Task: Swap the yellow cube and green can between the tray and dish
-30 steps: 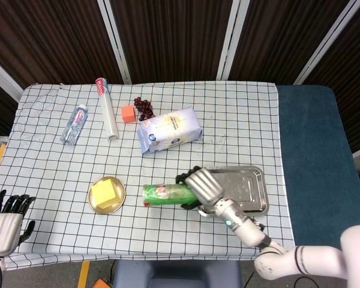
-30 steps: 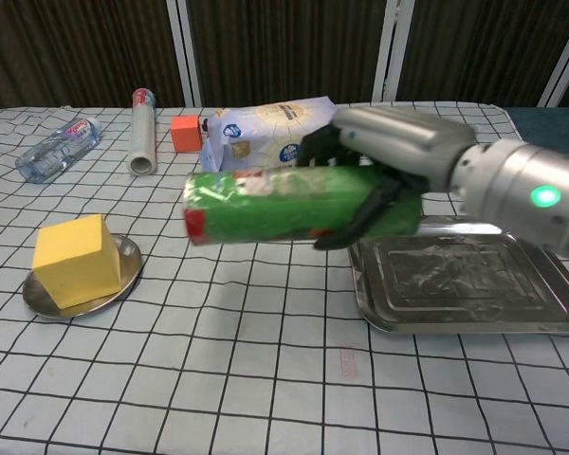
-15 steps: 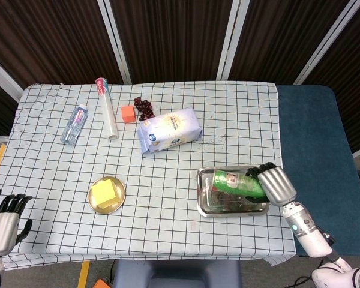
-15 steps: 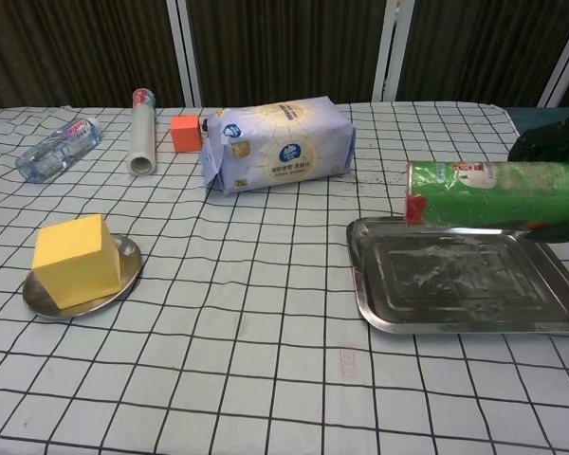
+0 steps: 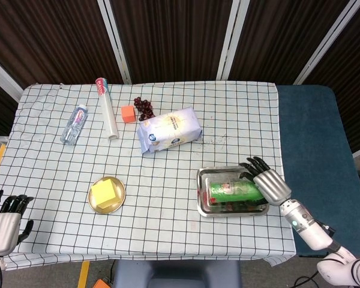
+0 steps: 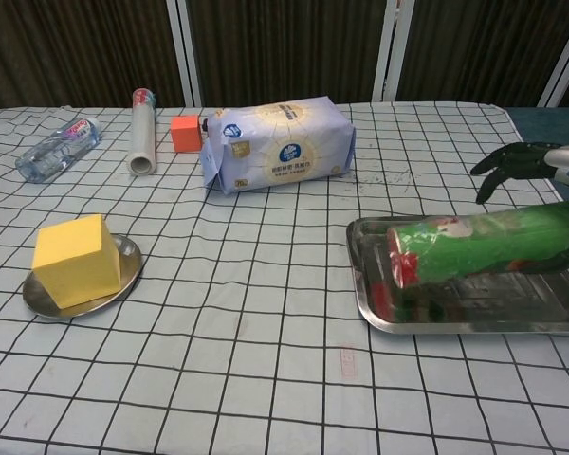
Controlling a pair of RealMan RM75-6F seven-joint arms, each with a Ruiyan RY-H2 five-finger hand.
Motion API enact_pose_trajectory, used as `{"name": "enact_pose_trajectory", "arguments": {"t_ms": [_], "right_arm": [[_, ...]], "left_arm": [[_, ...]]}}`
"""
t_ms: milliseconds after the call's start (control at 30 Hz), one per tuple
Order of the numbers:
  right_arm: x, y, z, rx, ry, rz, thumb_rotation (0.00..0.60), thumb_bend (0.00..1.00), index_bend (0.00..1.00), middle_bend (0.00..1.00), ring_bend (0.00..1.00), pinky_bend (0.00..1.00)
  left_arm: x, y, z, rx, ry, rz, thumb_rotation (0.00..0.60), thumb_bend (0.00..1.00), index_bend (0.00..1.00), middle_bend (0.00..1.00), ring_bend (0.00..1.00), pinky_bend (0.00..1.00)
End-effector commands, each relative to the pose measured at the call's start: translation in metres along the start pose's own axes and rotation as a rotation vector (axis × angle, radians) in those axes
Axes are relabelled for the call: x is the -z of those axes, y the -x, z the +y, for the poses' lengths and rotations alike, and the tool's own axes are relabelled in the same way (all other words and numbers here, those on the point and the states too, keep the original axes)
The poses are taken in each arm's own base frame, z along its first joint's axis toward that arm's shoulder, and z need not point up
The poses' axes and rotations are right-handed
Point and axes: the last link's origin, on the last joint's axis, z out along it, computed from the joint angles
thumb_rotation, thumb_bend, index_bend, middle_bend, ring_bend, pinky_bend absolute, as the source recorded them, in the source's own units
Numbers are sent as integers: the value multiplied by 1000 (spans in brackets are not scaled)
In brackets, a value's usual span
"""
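Note:
The green can is tilted just above the metal tray at the right of the table. My right hand is at the can's right end, with its fingers spread and lifted off the can; whether the thumb touches it I cannot tell. The yellow cube sits on the round metal dish at the left front. My left hand hangs off the table's front left corner, fingers apart and holding nothing.
A white tissue pack lies mid-table. To its left are an orange cube, dark grapes, a rolled tube and a water bottle.
My right hand carried the green can from mid-table rightward over the tray, lowered it to just above the tray and spread its fingers off it. The left hand stayed put.

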Motion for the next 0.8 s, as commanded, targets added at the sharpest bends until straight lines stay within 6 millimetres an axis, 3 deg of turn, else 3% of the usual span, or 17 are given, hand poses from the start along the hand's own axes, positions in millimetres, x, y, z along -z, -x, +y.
{"name": "enact_pose_trajectory", "arguments": {"t_ms": [33,133,367,633,800], "right_arm": [[2,-4,1,-2,-5,-3,600,71,86,22,0,43],[6,-10,2,-14,-6,11,600,71,0,0,0,9],[30,-43,8,-41,31,164,600,55,0,0,0,0],[99,-80,39,-62,307,334,600,55,0,0,0,0],[133,-72,62,-39,509,404,600,55,0,0,0,0]], "left_arm": [[0,1,0,-2,-2,-5,600,376,252,241,206,64],[0,1,0,1,-1,-6,600,376,252,242,207,65],[-1,1,1,-3,4,0,600,376,252,244,210,65],[0,-5,-2,15,-4,36,600,377,236,234,209,65],[0,-7,-2,27,6,56,600,378,225,228,210,65]]}}
